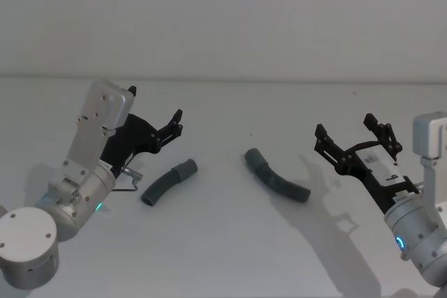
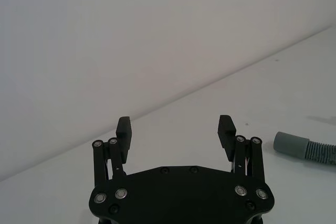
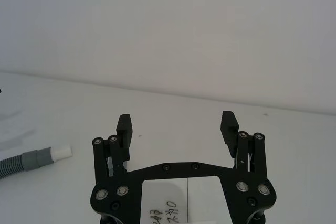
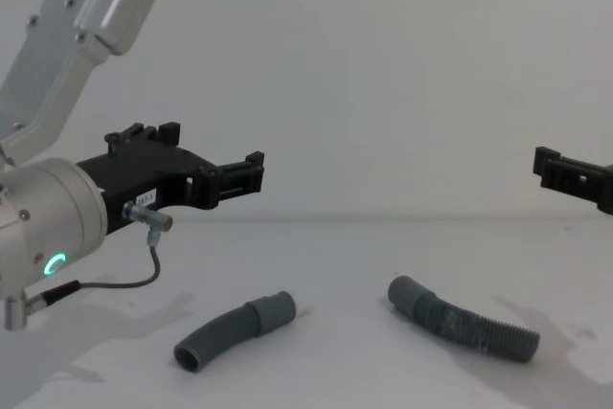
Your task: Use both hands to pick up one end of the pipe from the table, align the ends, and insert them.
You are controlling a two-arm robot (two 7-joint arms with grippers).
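**Visitor:** Where do things stand?

**Me:** My left gripper (image 2: 175,127) and my right gripper (image 3: 177,124) both hang above the table (image 1: 223,256), fingers spread wide and holding nothing. One hose piece (image 1: 167,181) lies flat, just below and inward of the left gripper. The other hose piece (image 1: 276,178) lies inward of the right gripper and lower. The two are apart, and their wider ends face each other across a gap.

**Visitor:** What worries you?

**Me:** Mostly their shape. Both are curved, so if one finger touches first I expect the piece to roll or pivot away. The bodies are dark grey and ribbed (bendy, I'd guess), so a pinch far from the end could let the cuff droop and spoil the alignment. The cuff (image 2: 291,145) is smooth and round, and hard plastic fingers might slip on it or let it twist.

**Visitor:** And the joining?

**Me:** A narrow white tip (image 3: 62,152) sticks out of one cuff, on what I take to be the piece by my left gripper. It has to enter the other cuff squarely. If it comes in at an angle I think it jams on the rim, and pushing harder would buckle the ribs.
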